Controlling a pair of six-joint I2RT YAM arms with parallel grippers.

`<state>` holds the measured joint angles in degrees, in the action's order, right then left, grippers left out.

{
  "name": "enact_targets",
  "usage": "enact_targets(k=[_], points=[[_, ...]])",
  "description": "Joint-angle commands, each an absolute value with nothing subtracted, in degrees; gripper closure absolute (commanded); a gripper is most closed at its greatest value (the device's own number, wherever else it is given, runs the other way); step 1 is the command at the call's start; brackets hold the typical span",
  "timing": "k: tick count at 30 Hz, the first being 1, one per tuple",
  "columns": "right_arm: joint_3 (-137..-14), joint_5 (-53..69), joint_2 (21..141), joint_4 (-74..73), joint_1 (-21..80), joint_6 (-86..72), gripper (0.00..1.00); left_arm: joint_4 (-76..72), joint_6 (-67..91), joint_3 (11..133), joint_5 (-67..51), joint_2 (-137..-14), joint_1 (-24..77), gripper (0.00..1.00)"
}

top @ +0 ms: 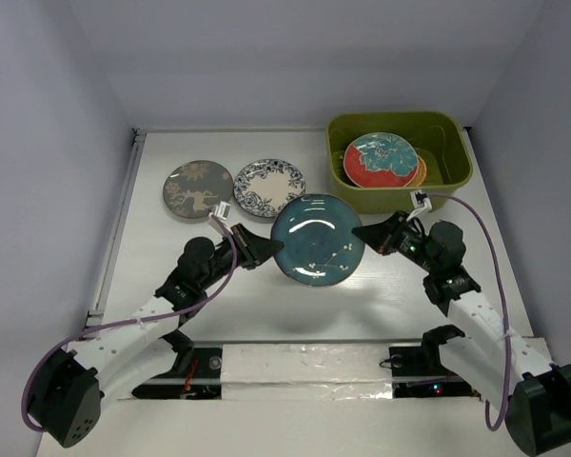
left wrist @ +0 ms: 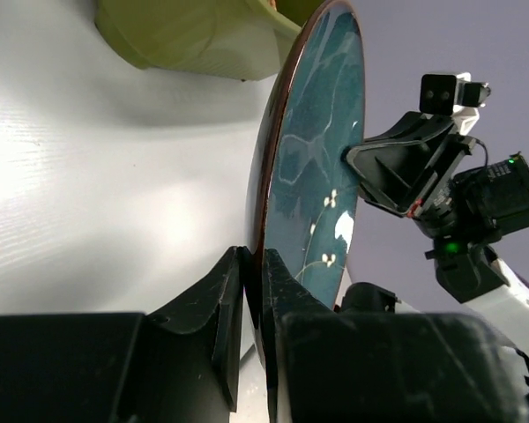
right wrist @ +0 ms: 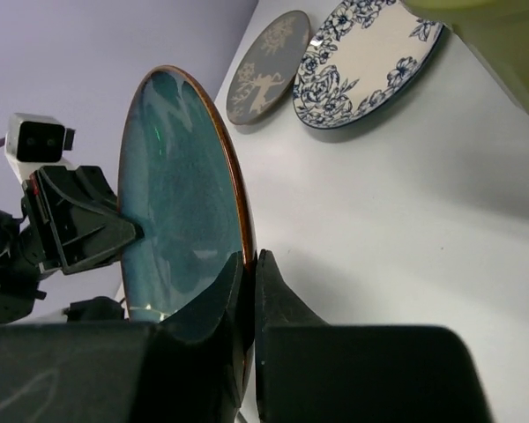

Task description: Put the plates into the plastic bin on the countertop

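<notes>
Plastic bin sits at the far right corner of the countertop. In it we see the red-and-teal floral plate lying face up, with the rim of the orange plate showing from under its right side (we cannot tell whether anything lies deeper). The rest of the bin floor, toward the right wall, is bare.

Dark teal plate is at mid-table, just short of the bin's near left corner, face up and held off the surface; its shadow falls toward the near edge. Left gripper has its fingers pinched onto the plate's left rim, one above and one below. Right gripper is clamped the same way on the opposite rim. Both arms reach in from the near edge, forearms angled toward the centre, grippers facing each other across the plate.

Grey deer plate and white blue-floral plate lie flat, just beside each other, toward the far edge, left of the bin. Silver tape strip runs along the near edge.
</notes>
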<state>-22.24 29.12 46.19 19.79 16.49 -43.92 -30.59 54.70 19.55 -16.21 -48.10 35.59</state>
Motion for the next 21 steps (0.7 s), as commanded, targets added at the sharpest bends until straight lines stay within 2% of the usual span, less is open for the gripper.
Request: enact_targets(k=[1, 3, 4, 7, 12, 21], points=[[-27.8, 29.1, 46.3, 23.9, 17.2, -43.2, 1.00, -42.4, 56.4, 26.0, -17.4, -44.8, 35.8, 1.00], [-32.0, 25.6, 46.3, 21.5, 17.2, -42.8, 1.00, -37.0, 53.7, 27.2, -14.4, -44.7, 35.8, 0.88], [-33.9, 24.1, 46.7, 20.2, 17.2, -41.8, 1.00, -35.3, 52.7, 27.9, -12.9, -44.4, 35.8, 0.74], [-42.3, 19.4, 50.2, 16.5, 15.0, -39.9, 1.00, -30.2, 50.1, 27.7, -5.6, -42.5, 35.8, 0.58], [-51.5, 25.7, 59.1, 18.1, 5.3, -42.5, 1.00, -23.8, 47.5, 27.2, 2.6, -39.6, 35.2, 0.56], [-65.6, 21.4, 77.4, 12.4, -7.2, -40.1, 1.00, -16.0, 44.4, 24.9, 14.1, -37.9, 33.3, 0.53]])
